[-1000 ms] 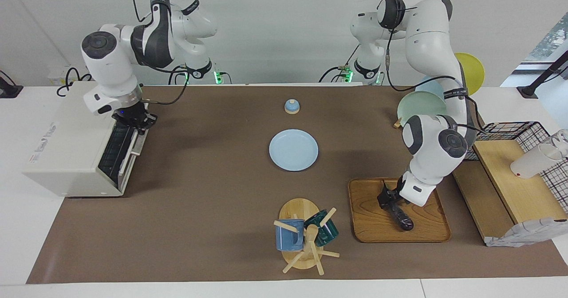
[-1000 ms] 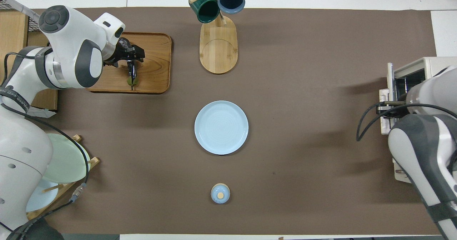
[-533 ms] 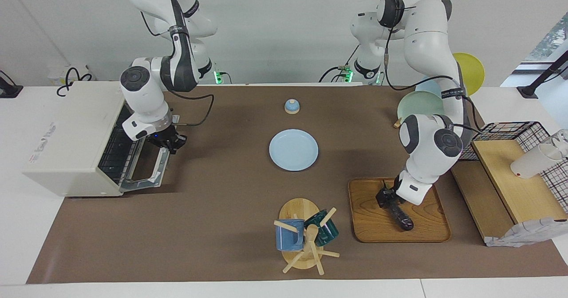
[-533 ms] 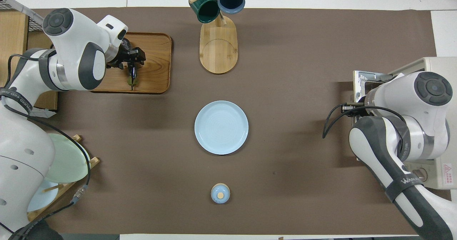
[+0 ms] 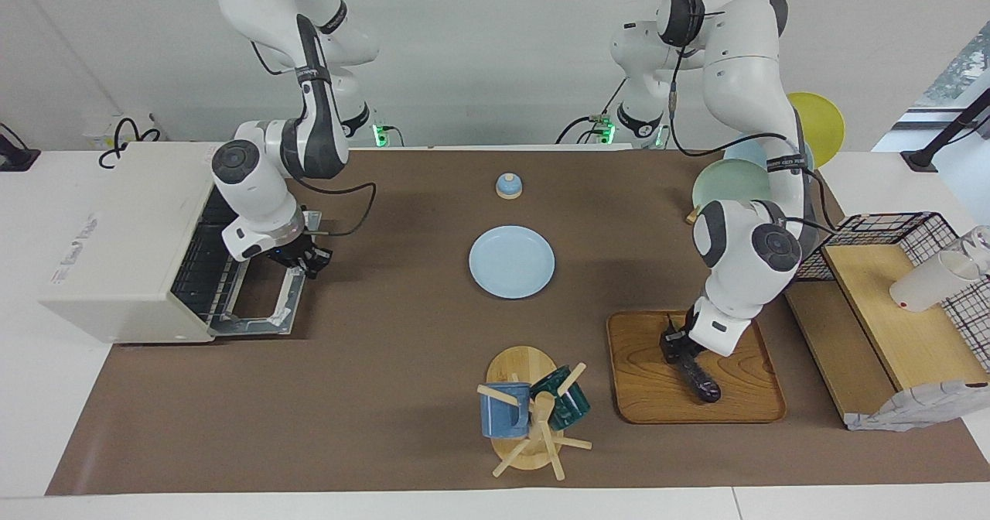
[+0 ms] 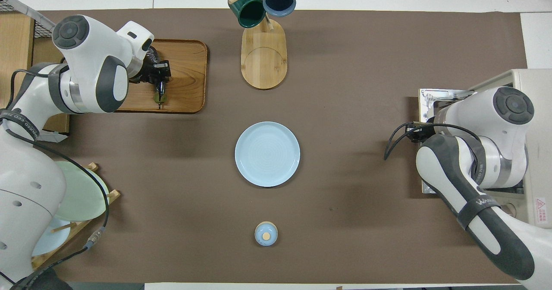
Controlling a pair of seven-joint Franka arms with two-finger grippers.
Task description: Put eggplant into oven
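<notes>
The dark purple eggplant (image 5: 700, 381) (image 6: 160, 94) lies on a wooden tray (image 5: 642, 396) (image 6: 185, 65) at the left arm's end of the table. My left gripper (image 5: 675, 347) (image 6: 157, 75) is down on the tray, its fingers closing around the eggplant's middle. The white oven (image 5: 116, 249) (image 6: 534, 91) stands at the right arm's end. Its glass door (image 5: 259, 303) (image 6: 431, 98) lies folded down, showing the wire rack inside. My right gripper (image 5: 305, 261) is shut on the door's handle bar. In the overhead view the right arm covers it.
A light blue plate (image 5: 511, 261) lies mid-table, with a small blue lidded jar (image 5: 508, 186) nearer the robots. A mug tree (image 5: 534, 412) with two mugs stands beside the tray. A plate rack (image 5: 735, 183) and a wire-and-wood rack (image 5: 897, 303) flank the left arm.
My right gripper pulled the oven door from partly open down to lying open. My left gripper's fingers closed in on the eggplant, which stays on the tray.
</notes>
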